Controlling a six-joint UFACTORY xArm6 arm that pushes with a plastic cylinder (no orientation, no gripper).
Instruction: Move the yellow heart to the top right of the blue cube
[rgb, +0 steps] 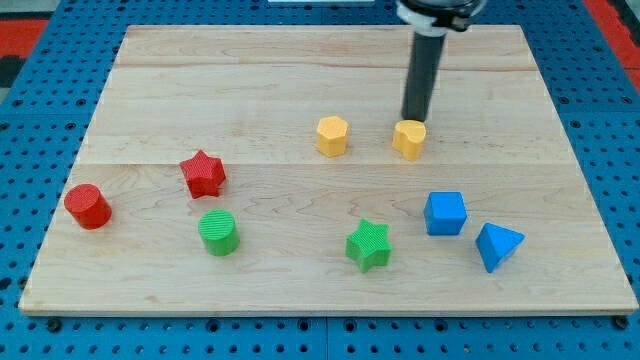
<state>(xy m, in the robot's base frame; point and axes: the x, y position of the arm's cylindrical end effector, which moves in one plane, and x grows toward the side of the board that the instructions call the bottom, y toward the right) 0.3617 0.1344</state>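
— Hand-wise, that arm has none to open or close, just my tip (413, 119) at the top edge of the yellow heart (408, 139).
— And the heart?
— On the tabletop (200, 90), up and slightly left of the blue cube (445, 213), right of the yellow hexagon (332, 136).

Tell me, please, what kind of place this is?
Probably a robotics lab bench. A wooden board lies on a blue pegboard table, small printed blocks such as the yellow heart and blue cube sit on it, and my tip touches the heart's top side.
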